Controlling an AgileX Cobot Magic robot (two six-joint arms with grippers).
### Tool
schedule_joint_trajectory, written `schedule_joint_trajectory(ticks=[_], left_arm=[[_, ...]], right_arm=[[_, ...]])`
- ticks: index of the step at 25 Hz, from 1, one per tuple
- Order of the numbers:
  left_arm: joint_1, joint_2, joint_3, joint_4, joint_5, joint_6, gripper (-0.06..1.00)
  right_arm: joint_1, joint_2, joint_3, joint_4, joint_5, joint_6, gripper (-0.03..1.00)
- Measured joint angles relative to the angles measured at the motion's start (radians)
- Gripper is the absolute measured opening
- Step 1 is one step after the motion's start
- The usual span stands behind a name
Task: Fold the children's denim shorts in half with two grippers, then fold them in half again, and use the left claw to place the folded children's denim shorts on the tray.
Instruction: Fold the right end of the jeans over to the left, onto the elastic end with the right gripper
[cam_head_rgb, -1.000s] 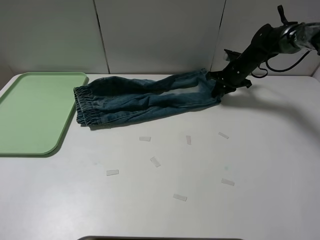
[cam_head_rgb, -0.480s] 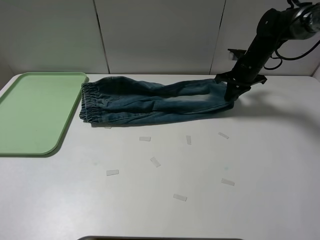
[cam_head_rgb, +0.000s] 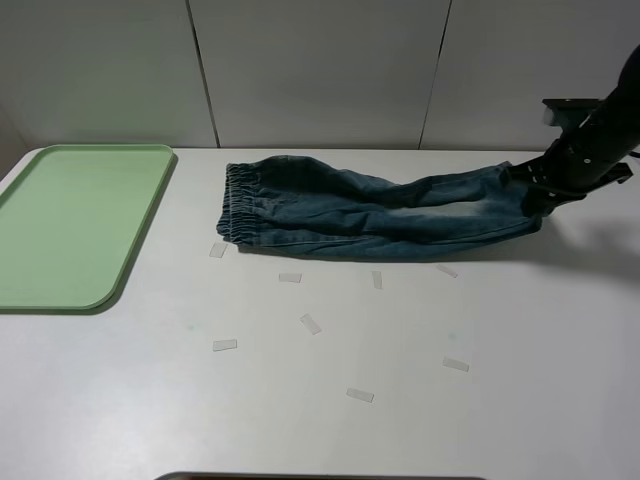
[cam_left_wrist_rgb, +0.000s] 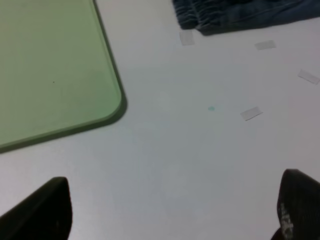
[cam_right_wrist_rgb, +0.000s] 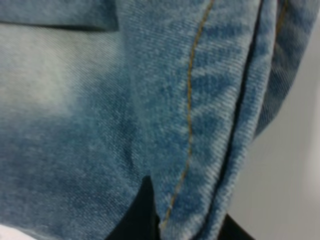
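Tray (cam_head_rgb: 70, 220): far left corner of the table (cam_head_rgb: 500, 420), lying flat.

Left hand (cam_left_wrist_rgb: 175, 212): out of the high view. Its own camera shows it above bare table by the tray's near corner, fingers spread wide, holding nothing.

Denim shorts (cam_head_rgb: 380, 210): along the far edge, well apart from the tray. Waistband toward the tray, legs stretched toward the far right corner. Rumpled, 1 leg partly over the other.

Right hand (cam_head_rgb: 537, 188): at the leg ends near the far right corner, pinching the hem. Its wrist view is filled with denim and a seam.

Risks, as I judge them:
- The grip sits on the hem edge only, so a pull could slip it free or lift just 1 layer.
- The cloth is twisted, not flat, so folding it in half from this lay would come out crooked.
- The left hand is well apart from the waistband, so the fold cannot start with both ends held.
- Tape strips (cam_head_rgb: 290, 277) lie just beside the cloth's near side, and 1 could snag or ride along.

Count: 1 tray, 1 pair of shorts, 2 hands (1 seen only by its own camera), 8 tape strips.
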Motion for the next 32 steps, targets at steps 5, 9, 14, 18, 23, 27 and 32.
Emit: schedule_joint_trajectory(ticks=[5,9,14,18,23,27,32], left_arm=[[0.000,0.000,0.000,0.000,0.000,0.000,0.81],[0.000,0.000,0.000,0.000,0.000,0.000,0.81],[0.000,0.000,0.000,0.000,0.000,0.000,0.81],[0.000,0.000,0.000,0.000,0.000,0.000,0.81],[0.000,0.000,0.000,0.000,0.000,0.000,0.81],[0.000,0.000,0.000,0.000,0.000,0.000,0.81],[0.000,0.000,0.000,0.000,0.000,0.000,0.81]], right_arm=[[0.014,-0.096,0.039,-0.017,-0.018,0.058,0.04],[0.113,-0.147,0.039,-0.025,-0.052,0.089,0.04],[0.278,-0.141,0.007,-0.003,-0.085,0.095,0.04],[0.399,-0.102,-0.077,0.003,-0.087,0.095,0.04],[0.500,-0.030,-0.182,0.005,-0.063,0.096,0.04],[0.556,0.029,-0.232,0.005,-0.041,0.099,0.04],[0.601,0.065,-0.251,0.022,-0.035,0.099,0.04]])
